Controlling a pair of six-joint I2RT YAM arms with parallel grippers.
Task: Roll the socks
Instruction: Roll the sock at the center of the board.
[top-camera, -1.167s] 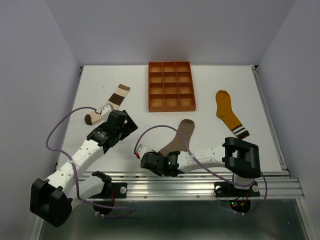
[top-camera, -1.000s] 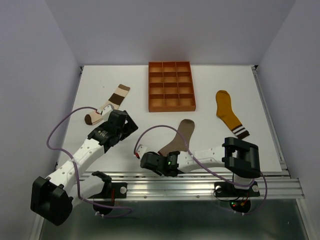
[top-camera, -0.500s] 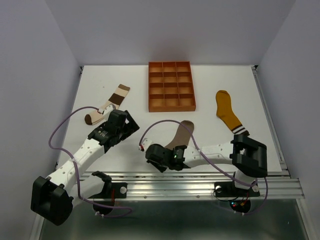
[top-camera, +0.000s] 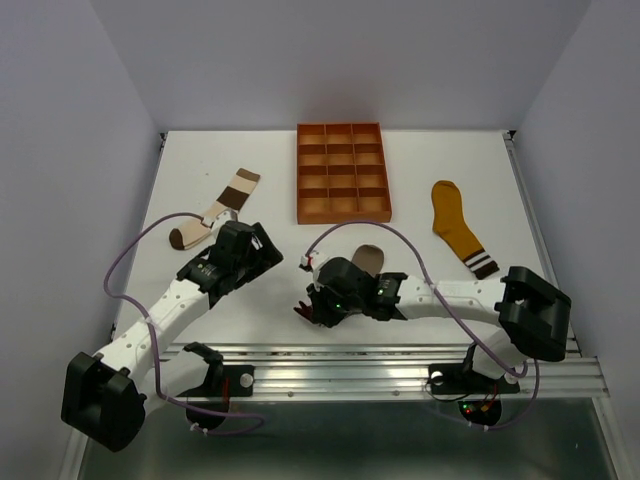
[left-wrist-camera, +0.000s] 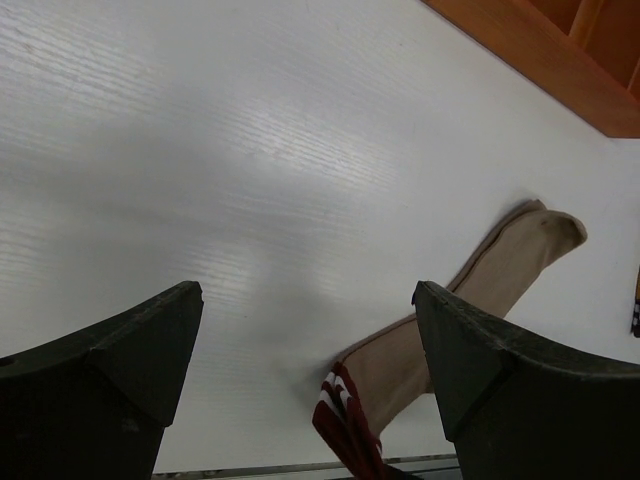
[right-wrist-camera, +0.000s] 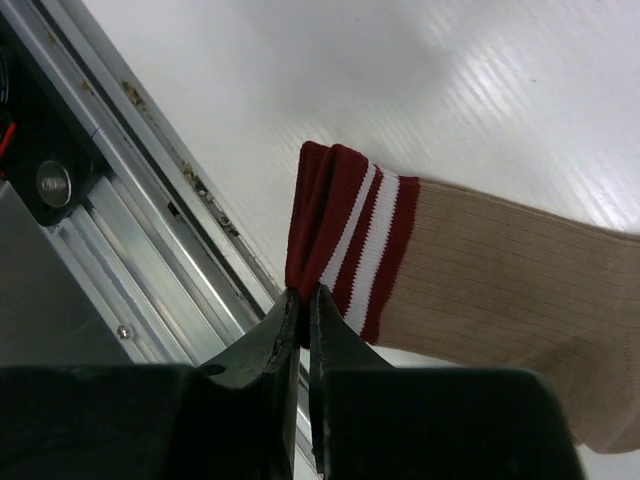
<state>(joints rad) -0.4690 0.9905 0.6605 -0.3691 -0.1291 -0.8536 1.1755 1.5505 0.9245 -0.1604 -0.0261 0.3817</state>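
The taupe sock (top-camera: 371, 256) lies near the table's front middle, mostly hidden under my right arm. My right gripper (top-camera: 311, 309) is shut on its maroon-and-white cuff (right-wrist-camera: 345, 235) and holds the cuff lifted off the table; the pinch shows in the right wrist view (right-wrist-camera: 303, 295). My left gripper (top-camera: 263, 250) is open and empty to the sock's left. Its wrist view (left-wrist-camera: 308, 295) shows the taupe sock (left-wrist-camera: 490, 285) with its cuff (left-wrist-camera: 345, 420) raised. The colour-blocked sock (top-camera: 215, 212) lies flat at the left. The mustard sock (top-camera: 456, 225) lies flat at the right.
The rigid orange tray (top-camera: 342, 214) with square compartments stands at the back centre, and its corner shows in the left wrist view (left-wrist-camera: 540, 60). The aluminium rail (right-wrist-camera: 150, 210) at the table's front edge runs just below the lifted cuff.
My right gripper has moved up with the cuff pinched, raising it off the table and covering more of the taupe sock. The left arm has barely shifted.
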